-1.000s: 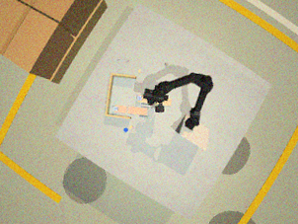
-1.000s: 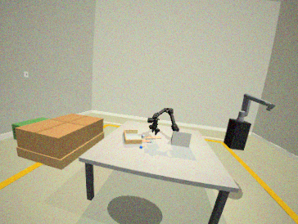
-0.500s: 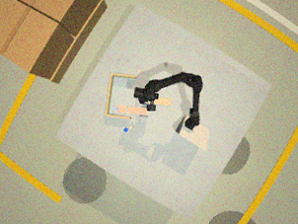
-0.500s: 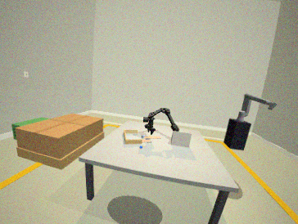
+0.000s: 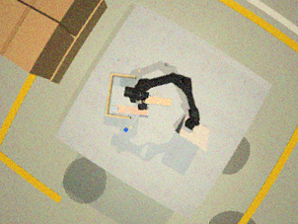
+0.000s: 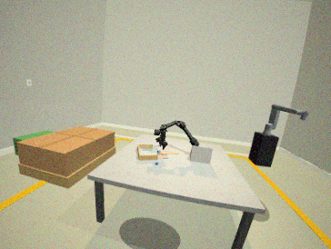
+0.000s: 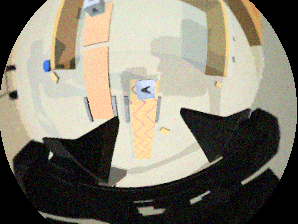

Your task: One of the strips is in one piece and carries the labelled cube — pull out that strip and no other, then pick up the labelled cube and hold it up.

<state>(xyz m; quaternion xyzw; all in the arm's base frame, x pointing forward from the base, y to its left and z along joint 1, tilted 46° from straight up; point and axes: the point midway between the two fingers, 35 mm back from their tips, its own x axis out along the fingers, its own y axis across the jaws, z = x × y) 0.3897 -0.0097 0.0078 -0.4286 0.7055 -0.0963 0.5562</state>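
The yellow strip with a purple zigzag (image 7: 143, 132) (image 5: 163, 101) (image 6: 171, 153) is in one piece. It lies outside the tray frame, its far part between two grey rails. A pale cube with a dark letter mark (image 7: 152, 95) sits on its far end. The salmon strip (image 7: 98, 82) (image 5: 134, 111) is split by a gap in the wrist view. Another pale cube (image 7: 93, 6) (image 5: 114, 109), also with a dark mark, sits on its far piece. My gripper (image 7: 150, 115) (image 5: 141, 100) (image 6: 163, 146) is open and empty, above the yellow strip, with one fingertip to either side of it.
A three-sided wooden frame (image 5: 110, 94) (image 6: 148, 158) stands past the strips, its walls left and right in the wrist view. A blue piece (image 5: 125, 129) (image 6: 156, 164) (image 7: 47, 65) lies outside it. Small yellow bits lie near the rails. A pale block (image 6: 201, 154) stands by the arm's base.
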